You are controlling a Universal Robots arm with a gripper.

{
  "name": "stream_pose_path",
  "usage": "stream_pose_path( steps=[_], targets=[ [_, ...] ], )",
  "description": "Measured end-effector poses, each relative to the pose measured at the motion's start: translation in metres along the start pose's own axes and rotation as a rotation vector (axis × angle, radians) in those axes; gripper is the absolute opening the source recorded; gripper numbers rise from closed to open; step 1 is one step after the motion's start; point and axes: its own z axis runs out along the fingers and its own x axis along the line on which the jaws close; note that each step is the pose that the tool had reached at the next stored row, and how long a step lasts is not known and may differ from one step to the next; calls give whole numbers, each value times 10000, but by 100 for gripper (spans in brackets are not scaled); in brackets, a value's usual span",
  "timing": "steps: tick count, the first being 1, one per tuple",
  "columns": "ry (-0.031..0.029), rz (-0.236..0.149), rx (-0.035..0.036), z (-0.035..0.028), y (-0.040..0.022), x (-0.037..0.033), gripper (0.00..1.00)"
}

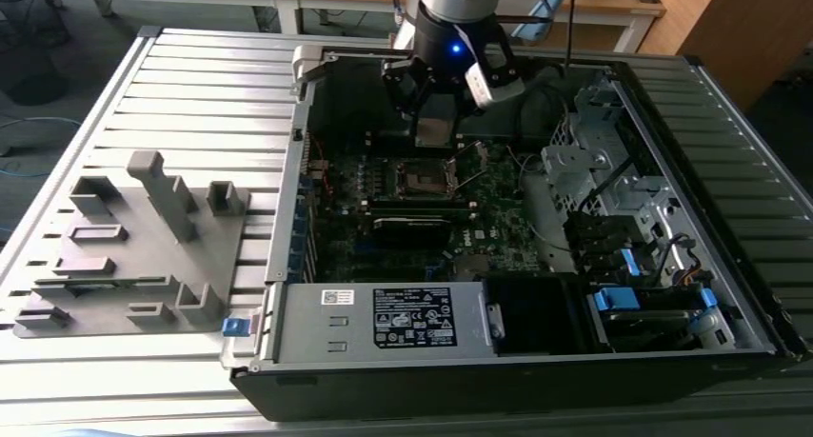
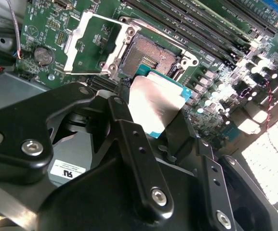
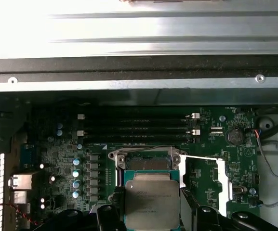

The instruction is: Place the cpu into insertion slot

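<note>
the cpu (image 1: pixel 433 129) (image 2: pixel 154 100) (image 3: pixel 152 203) hangs in the air inside the open computer case (image 1: pixel 508 391), clamped by two opposite edges between the jaws of the gripper (image 1: pixel 435 123) (image 2: pixel 151 113) (image 3: pixel 152 211). the jaws are clenched on it, one black finger (image 2: pixel 118 108) pressed to each side. its dull metal top faces the first wrist view, and a thin green rim shows around that top in both wrist views. the chip is close to square, so it has no real long axis. the line that matters is the one from finger to finger, and in the first wrist view it looks roughly parallel to the nearest edge of the socket. the chip seems tilted up from the board rather than flat to it, though i cannot tell how steeply.

the insertion slot (image 1: pixel 426 178) (image 2: pixel 147 57) (image 3: pixel 145 161) lies below the chip and apart from it. in the exterior view it sits nearer the camera than the chip does. its dark centre is bare. the silvery load plate (image 2: pixel 86 42) (image 3: pixel 205 179) is swung open to one side, so the chip is not yet seated. in the first wrist view the chip's leading edge overlaps the socket's frame, with the long memory slots (image 3: pixel 134 127) beyond. the case rests on a slatted counter (image 1: pixel 190 85).
</note>
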Motion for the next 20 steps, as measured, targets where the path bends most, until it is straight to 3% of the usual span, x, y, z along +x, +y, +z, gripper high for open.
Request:
stream_pose_path(
  steps=[12, 20],
  targets=[
    [-170, 1983, 9, 22, -2, 0, 54],
    [-175, 2036, 8, 23, -2, 0, 54]
  ],
)
